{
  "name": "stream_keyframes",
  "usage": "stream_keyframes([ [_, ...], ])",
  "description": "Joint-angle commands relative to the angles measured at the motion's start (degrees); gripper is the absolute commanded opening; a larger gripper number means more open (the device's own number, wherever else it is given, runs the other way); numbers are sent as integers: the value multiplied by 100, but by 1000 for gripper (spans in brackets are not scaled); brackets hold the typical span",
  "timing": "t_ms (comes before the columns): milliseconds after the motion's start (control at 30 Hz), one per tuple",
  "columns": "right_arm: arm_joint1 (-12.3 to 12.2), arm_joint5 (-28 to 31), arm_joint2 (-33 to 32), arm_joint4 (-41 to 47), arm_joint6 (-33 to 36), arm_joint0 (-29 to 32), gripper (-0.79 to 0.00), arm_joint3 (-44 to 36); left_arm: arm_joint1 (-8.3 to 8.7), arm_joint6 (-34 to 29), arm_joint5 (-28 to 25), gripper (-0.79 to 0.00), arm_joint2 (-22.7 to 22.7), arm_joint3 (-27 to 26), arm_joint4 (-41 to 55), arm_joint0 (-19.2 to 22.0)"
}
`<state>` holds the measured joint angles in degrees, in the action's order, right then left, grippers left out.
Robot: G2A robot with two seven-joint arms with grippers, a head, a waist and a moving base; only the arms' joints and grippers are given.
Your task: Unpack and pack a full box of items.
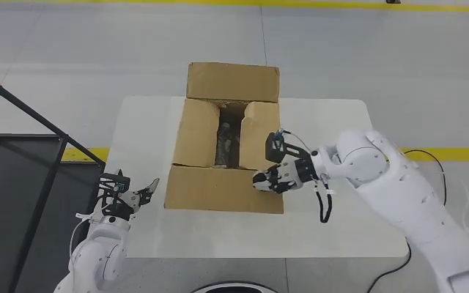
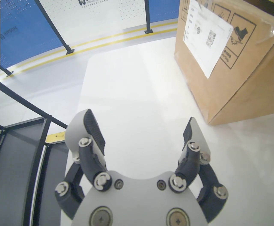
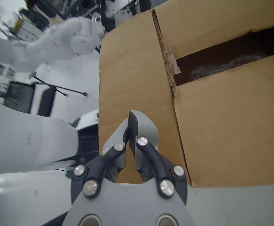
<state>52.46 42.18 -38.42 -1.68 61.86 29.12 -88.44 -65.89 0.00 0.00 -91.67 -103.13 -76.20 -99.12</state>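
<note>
A cardboard box [image 1: 196,132] stands in the middle of the white table [image 1: 330,132] with its near and far flaps folded outward and its side flaps leaning inward. Through the dark gap between the side flaps, grey wrapped items [image 1: 227,139] lie inside. My right gripper [image 1: 262,180] is shut, its tips just above the right end of the near flap [image 1: 212,190]. In the right wrist view the shut gripper [image 3: 131,122] hovers over that flap [image 3: 132,70], with the items [image 3: 214,68] beyond. My left gripper [image 2: 139,119] is open and holds nothing. It sits low over the table's near left corner [image 1: 133,184], beside the labelled box wall [image 2: 224,53].
A black metal frame [image 1: 37,190] stands off the table's left edge, close to the left arm. Bare table lies left of the box [image 1: 143,139] and along the near edge [image 1: 293,234]. Blue and white panels [image 2: 96,19] stand across the floor.
</note>
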Motion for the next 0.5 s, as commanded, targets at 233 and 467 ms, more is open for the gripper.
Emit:
stream_keyframes([
  [233, -43, -487, -68, -1329, -263, 286, -785, -474, 0, 0, 0, 0, 0, 0, 0, 0],
  [467, -77, -618, -136, -1775, -187, 396, -785, -570, 0, 0, 0, 0, 0, 0, 0, 0],
])
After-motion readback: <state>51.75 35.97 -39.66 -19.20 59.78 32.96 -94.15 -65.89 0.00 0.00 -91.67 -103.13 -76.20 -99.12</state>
